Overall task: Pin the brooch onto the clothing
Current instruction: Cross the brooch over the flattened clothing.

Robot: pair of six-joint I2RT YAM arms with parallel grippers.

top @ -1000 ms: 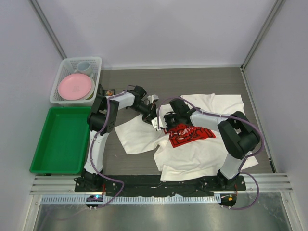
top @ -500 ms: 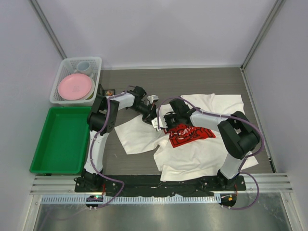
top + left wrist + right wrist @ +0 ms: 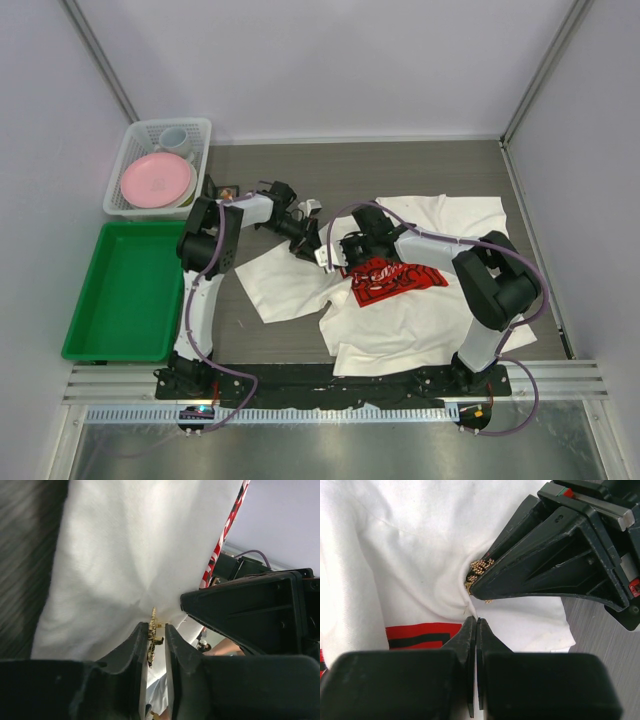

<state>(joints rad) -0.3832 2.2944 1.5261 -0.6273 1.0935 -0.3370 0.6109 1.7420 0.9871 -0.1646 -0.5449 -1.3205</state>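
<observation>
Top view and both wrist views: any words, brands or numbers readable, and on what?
Red print on the T-shirt: white lettering, too small and crumpled to read from above.
Wrist views: only edge strips of that print, nothing legible.
No other text visible.

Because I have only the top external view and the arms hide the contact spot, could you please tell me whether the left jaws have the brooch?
Observer: Yes; the left wrist view shows a gold brooch between the left jaws, its tip against the white T-shirt.
Operator: Thank you; what are the right jaws doing?
Observer: The right wrist view shows them shut, apparently pinching a pucker of fabric just above the red print.
Operator: How near are the two?
Observer: Very near: there the brooch lies just beyond the pinched fold, beside the left jaws' tip.
</observation>
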